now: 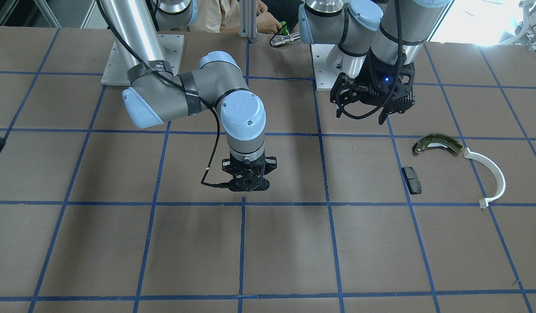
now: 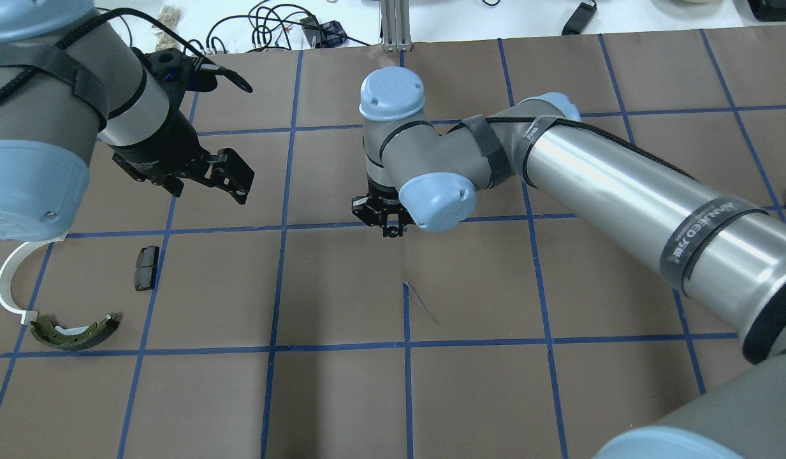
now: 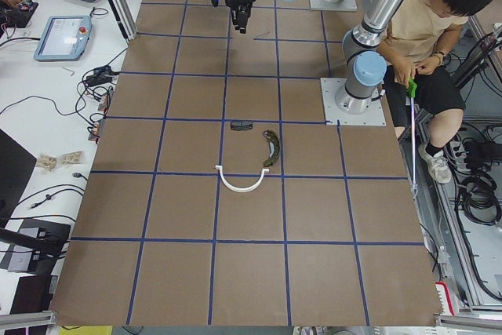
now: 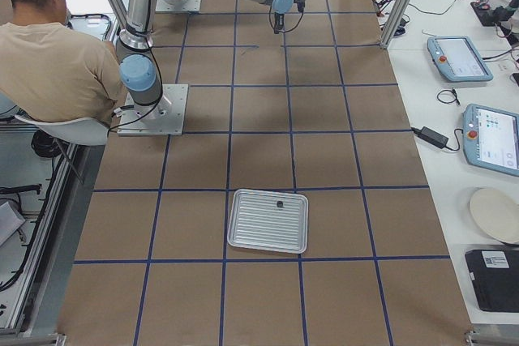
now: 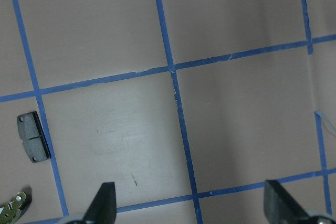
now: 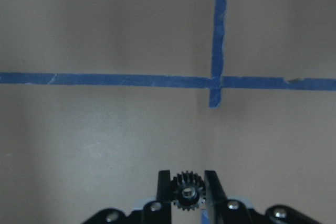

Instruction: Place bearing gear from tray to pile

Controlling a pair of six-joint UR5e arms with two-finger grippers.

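Observation:
My right gripper (image 6: 188, 184) is shut on a small dark toothed bearing gear (image 6: 188, 193) and holds it over a blue tape crossing near the table's middle (image 1: 246, 184). The silvery tray (image 4: 268, 239) lies far off on my right side. The pile lies on my left side: an olive-grey brake shoe (image 1: 437, 144), a white plastic arc (image 1: 489, 174) and a dark pad (image 1: 411, 179). My left gripper (image 2: 230, 178) is open and empty, above the table beside the pile. The pad (image 5: 32, 137) shows at the lower left of its wrist view.
A small dark part (image 4: 279, 203) lies in the tray. The brown table (image 1: 120, 252) is marked with a blue tape grid. A seated person (image 3: 423, 21) is behind the robot bases. Tablets and cables lie on the white benches (image 4: 478, 119) past the table's far edge.

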